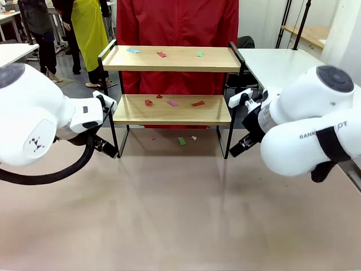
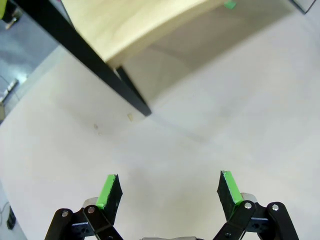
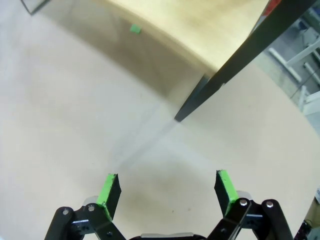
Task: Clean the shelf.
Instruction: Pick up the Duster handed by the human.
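The left fingers (image 2: 111, 192) stand spread wide with nothing between their green pads, hanging over bare worktop (image 2: 210, 130). Just ahead of them a black leg of the shelf (image 2: 131, 92) meets the worktop, with the pale top face of the lower board above it and a green paper scrap (image 2: 230, 4) lying on the worktop beneath that board.

The right fingers (image 3: 224, 187) are equally wide apart and hold nothing, also over bare worktop, near the shelf's other front leg (image 3: 197, 100). The same green scrap (image 3: 134, 29) shows farther off under the board.

In the front view the shelf (image 1: 180, 60) stands upright at the far middle of the worktop (image 1: 180, 214), between the two arms, each reaching toward one of its front corners. Its upper board carries a blue scrap (image 1: 133, 51), a red scrap (image 1: 162, 54) and a small green one (image 1: 199, 54). The lower board carries several red and pink scraps (image 1: 172, 103). A few more bits lie on the worktop under the shelf. A person in a red coat (image 1: 177, 22) stands right behind it.
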Controlling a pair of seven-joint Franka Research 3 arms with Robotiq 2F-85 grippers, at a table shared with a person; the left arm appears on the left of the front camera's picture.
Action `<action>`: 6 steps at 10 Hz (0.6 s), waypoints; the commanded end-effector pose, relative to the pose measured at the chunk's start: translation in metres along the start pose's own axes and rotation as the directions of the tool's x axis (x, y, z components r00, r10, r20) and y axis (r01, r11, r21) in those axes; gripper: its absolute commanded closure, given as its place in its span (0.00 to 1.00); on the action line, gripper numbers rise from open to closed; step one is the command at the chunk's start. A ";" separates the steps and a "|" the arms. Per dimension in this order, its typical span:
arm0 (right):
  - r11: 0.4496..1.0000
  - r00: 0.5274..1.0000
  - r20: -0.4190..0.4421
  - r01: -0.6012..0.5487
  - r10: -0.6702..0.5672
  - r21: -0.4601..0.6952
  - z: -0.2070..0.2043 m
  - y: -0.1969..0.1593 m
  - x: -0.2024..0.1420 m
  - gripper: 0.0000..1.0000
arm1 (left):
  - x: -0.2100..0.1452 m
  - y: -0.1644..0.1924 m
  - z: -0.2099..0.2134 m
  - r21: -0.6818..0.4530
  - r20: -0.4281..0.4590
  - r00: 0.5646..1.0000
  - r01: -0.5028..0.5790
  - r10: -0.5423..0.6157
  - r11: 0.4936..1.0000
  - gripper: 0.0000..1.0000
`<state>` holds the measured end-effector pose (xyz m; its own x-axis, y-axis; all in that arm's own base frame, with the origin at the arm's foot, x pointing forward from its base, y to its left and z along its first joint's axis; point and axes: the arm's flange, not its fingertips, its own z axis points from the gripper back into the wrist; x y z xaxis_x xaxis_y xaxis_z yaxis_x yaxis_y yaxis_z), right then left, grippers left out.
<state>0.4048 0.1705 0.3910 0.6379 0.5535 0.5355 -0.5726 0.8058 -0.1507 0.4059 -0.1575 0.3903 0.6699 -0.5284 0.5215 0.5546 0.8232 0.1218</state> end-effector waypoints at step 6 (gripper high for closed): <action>0.980 0.953 0.300 -0.088 0.032 0.176 0.151 -0.093 -0.010 0.00 | 0.028 0.141 0.112 -0.401 0.062 0.962 0.267 -0.265 0.876 0.00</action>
<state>0.3879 0.0994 0.5283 0.5117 0.4666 0.7214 -0.6255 0.7779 -0.0594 0.4330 -0.0614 0.5184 0.5312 -0.6699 0.5187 0.8017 0.5955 -0.0520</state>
